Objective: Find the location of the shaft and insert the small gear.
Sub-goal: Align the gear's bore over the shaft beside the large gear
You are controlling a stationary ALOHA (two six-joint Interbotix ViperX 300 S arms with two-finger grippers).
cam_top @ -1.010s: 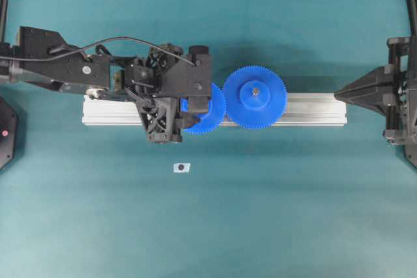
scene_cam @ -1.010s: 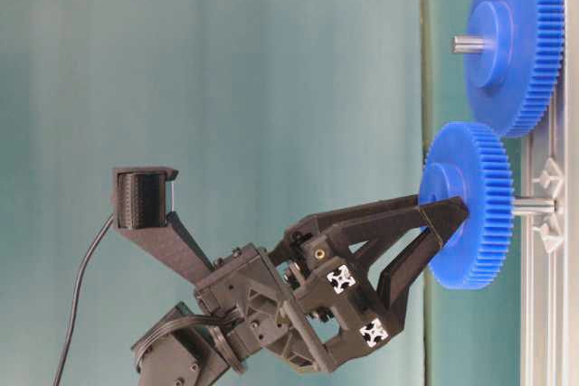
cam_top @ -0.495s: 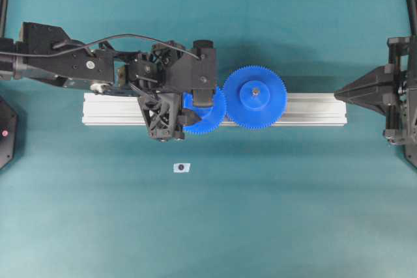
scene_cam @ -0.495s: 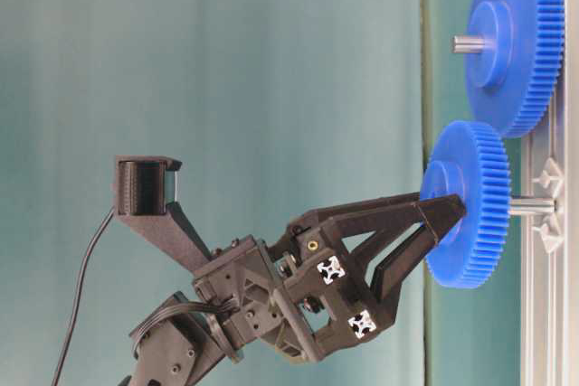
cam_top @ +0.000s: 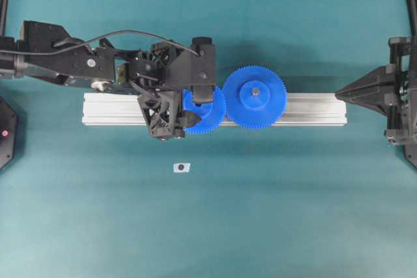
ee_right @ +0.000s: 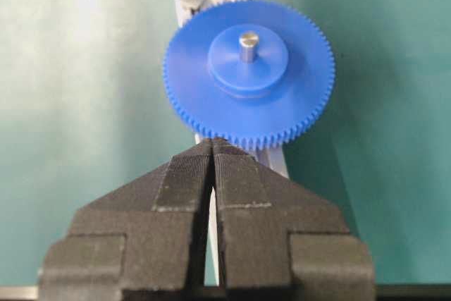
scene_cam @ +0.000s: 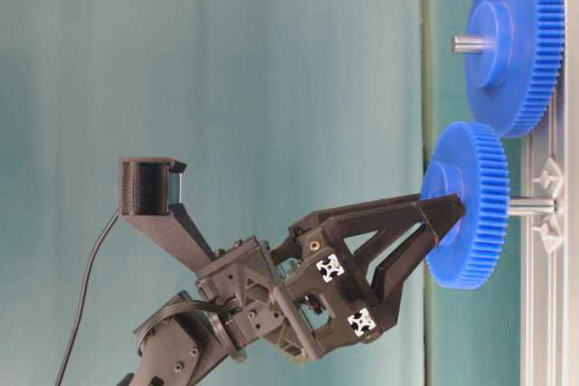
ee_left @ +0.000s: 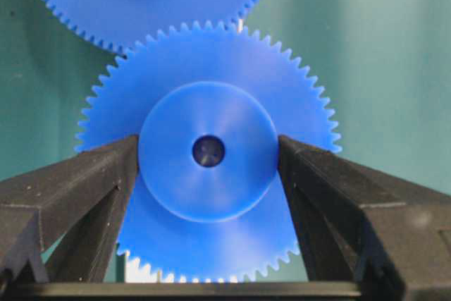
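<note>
Left gripper [ee_left: 208,153] has its fingers [ee_left: 84,181] spread either side of the small gear's [ee_left: 208,174] hub, gripping it, probably because the gear is not yet seated on the shaft [scene_cam: 532,207] rising from the rail [cam_top: 306,110], teeth not yet meshed with the big gear [cam_top: 255,96]; right gripper [ee_right: 212,147], pressed together, waits beyond the rail's right end

An aluminium rail [cam_top: 306,110] is lying across the middle of the surface [cam_top: 260,226] in the overhead view. The larger gear [cam_top: 255,96] is sitting on the rail at centre, with the small gear [cam_top: 207,112] just left of it, teeth not yet meeting. The left claw [cam_top: 192,106] is flanking the small gear's hub. The right claw [cam_top: 339,94] is sitting at the rail's right end. A small tag [cam_top: 181,167] is lying below the rail, apart.
</note>
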